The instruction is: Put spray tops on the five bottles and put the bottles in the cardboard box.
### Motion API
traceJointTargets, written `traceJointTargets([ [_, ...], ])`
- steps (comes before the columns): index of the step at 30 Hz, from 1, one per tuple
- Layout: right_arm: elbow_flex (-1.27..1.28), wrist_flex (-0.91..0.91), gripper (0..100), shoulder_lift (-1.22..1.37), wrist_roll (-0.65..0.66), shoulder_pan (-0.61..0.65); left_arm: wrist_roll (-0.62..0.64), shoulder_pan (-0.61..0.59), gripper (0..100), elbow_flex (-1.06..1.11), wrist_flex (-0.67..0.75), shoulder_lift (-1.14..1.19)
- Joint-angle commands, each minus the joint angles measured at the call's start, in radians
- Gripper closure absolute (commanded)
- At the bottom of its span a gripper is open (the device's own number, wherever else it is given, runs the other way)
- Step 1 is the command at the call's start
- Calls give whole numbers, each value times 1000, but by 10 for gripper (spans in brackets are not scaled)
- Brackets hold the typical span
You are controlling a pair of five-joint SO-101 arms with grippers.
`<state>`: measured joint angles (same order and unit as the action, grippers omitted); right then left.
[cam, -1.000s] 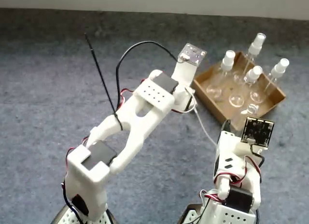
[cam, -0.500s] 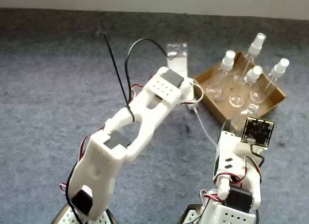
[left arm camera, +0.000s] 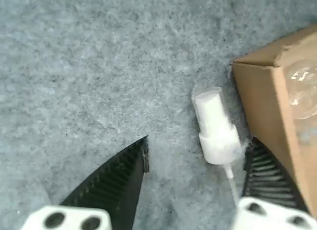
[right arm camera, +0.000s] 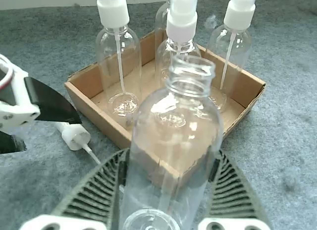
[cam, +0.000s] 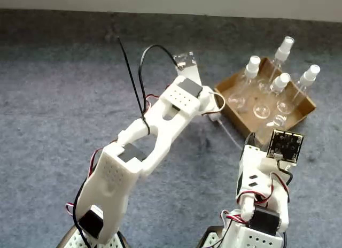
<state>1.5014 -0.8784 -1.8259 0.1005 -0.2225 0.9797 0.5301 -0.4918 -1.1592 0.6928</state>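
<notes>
A white spray top (left arm camera: 215, 131) lies on its side on the grey carpet beside the corner of the cardboard box (left arm camera: 270, 86). My left gripper (left arm camera: 198, 144) hangs open over it, one black finger on each side, neither touching. The same spray top (cam: 213, 118) lies by the box's near-left wall (cam: 235, 119), its thin tube trailing toward me. My right gripper (right arm camera: 171, 158) is shut on a clear bottle without a top (right arm camera: 173, 141), upright in front of the box (right arm camera: 94, 108). Several capped bottles (right arm camera: 116, 56) stand inside the box.
Grey carpet covers the table, with free room to the left of the left arm (cam: 160, 125). A black cable (cam: 131, 82) arcs above that arm. The right arm's base (cam: 262, 205) sits at the near edge, close to the box.
The left arm has come down and its gripper has shifted slightly right, toward the box's corner. The right arm and its bottle have not moved.
</notes>
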Motion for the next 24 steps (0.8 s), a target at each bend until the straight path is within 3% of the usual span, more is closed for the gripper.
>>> traceJointTargets([
  [1,-10,33,900,-13,-11,-8,68,-16,712,-84,26,-16],
  [13,-10,33,900,-13,-9,-8,84,1,712,-50,147,94],
  [24,-10,33,900,-13,-9,-8,87,1,713,-51,140,101],
])
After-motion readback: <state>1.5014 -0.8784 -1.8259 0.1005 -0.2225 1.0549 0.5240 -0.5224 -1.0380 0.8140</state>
